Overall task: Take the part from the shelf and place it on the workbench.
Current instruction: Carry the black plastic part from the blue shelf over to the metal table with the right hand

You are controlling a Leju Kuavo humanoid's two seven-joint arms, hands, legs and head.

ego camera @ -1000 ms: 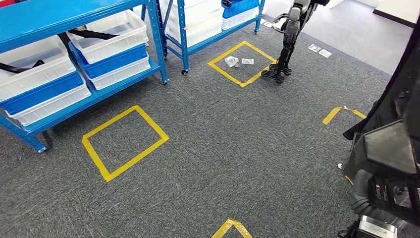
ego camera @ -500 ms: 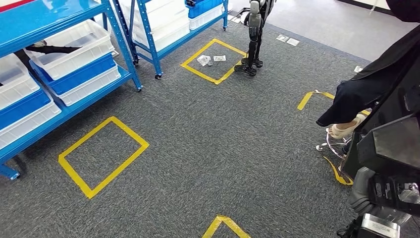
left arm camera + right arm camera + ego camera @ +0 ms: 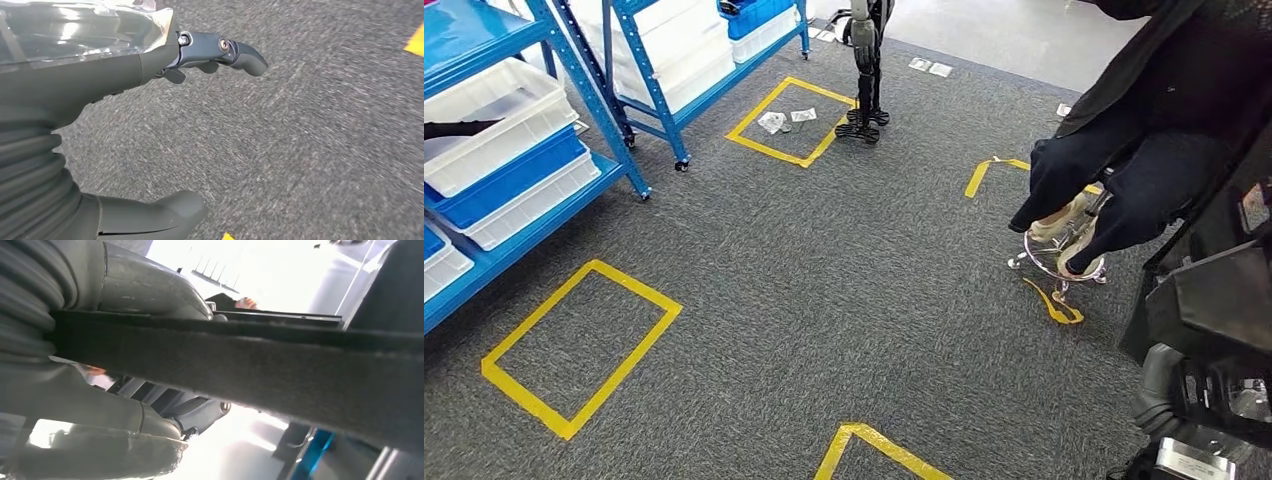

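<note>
A long black padded part [image 3: 250,360] runs across the right wrist view, lying against the right hand [image 3: 125,390], whose fingers wrap around it in a grip. Clear plastic film covers the back of the left hand [image 3: 115,70]; that hand is empty, its fingers [image 3: 235,50] extended over grey carpet [image 3: 844,300]. Blue shelving [image 3: 574,60] with white bins [image 3: 484,110] stands at left, yellow tape squares [image 3: 574,350] mark the floor, and a seated person [image 3: 1124,150] is at right.
</note>
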